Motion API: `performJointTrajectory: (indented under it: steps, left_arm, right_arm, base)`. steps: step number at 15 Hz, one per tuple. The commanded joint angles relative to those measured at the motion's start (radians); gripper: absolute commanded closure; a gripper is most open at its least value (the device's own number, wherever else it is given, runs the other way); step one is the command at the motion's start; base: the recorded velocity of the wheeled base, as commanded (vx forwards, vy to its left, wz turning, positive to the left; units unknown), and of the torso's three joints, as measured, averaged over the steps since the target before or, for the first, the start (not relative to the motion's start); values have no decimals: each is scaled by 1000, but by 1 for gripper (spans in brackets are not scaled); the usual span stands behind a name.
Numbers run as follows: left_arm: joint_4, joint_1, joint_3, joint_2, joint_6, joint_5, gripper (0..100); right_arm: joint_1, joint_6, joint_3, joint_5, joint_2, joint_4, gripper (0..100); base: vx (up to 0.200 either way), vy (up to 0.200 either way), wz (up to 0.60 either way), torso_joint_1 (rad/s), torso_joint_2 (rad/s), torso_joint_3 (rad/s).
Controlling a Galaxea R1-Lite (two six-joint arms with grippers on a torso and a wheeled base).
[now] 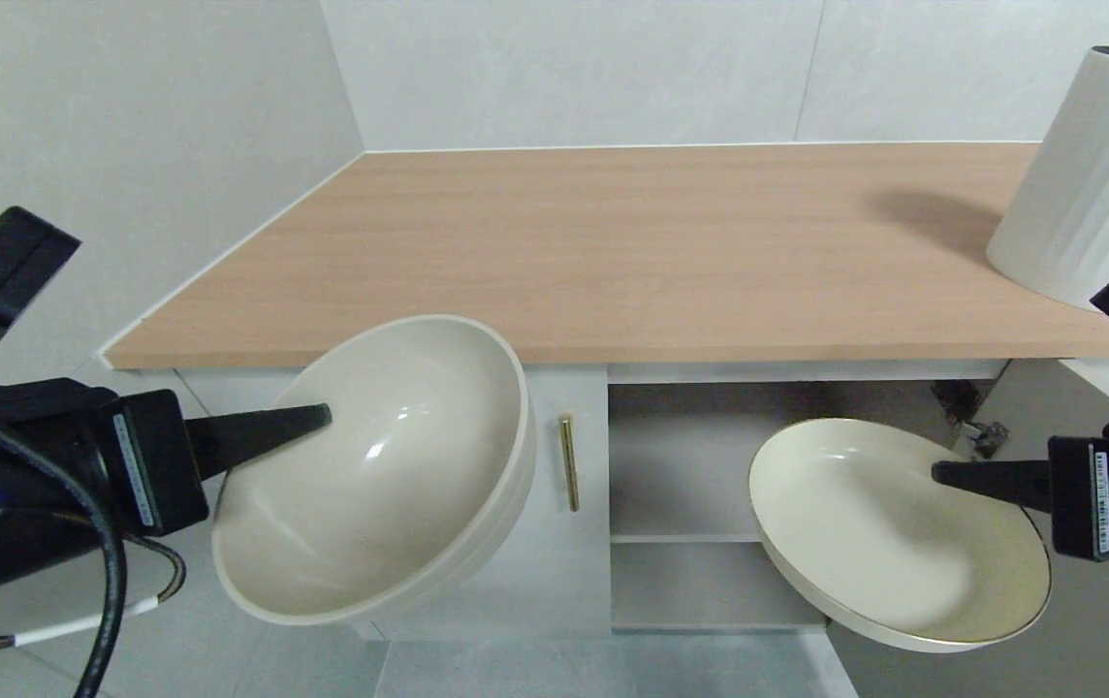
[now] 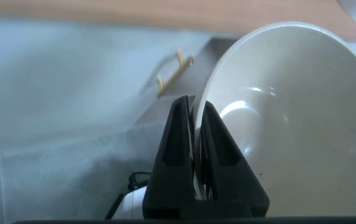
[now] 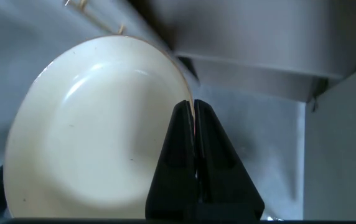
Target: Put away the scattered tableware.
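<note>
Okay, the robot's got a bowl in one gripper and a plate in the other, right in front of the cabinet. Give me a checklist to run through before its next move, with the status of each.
1. Left gripper shut on the rim of the bowl: ok.
2. Right gripper shut on the rim of the plate: ok.
3. Bowl and plate apart, not touching: ok.
4. Open compartment behind the plate: ok.
5. Its shelf bare where visible: ok; deeper in, cannot tell.
6. Door behind the bowl open: not ok, it is closed.
</note>
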Motion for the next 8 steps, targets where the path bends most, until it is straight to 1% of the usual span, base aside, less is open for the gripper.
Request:
performJointTrajectory:
  steps: [1,3,4,5,8]
  left_arm:
    - [-1,-1,-1,1,0,1,100]
    - [-1,-1,1,4,0,-2,100]
    - [-1,-1,-1,3,0,-4,100]
    - [-1,-1,-1,3,0,-6,100]
    - [-1,-1,1,6,0,-6,100]
  right_arm:
    - [0,-1,8,0,2,-10,100]
    - [-3,-1,34,-2,11,-45,100]
    - [-20,-2,60,-2,17,-99,100]
    - [-30,-2,74,-2,20,-125,100]
    - [-32,-2,80,-2,23,-134,100]
  base:
    - [0,0,0,0,0,0]
    - [0,0,0,0,0,0]
    - [0,0,0,0,0,0]
    - [0,0,0,0,0,0]
    - [0,0,0,0,0,0]
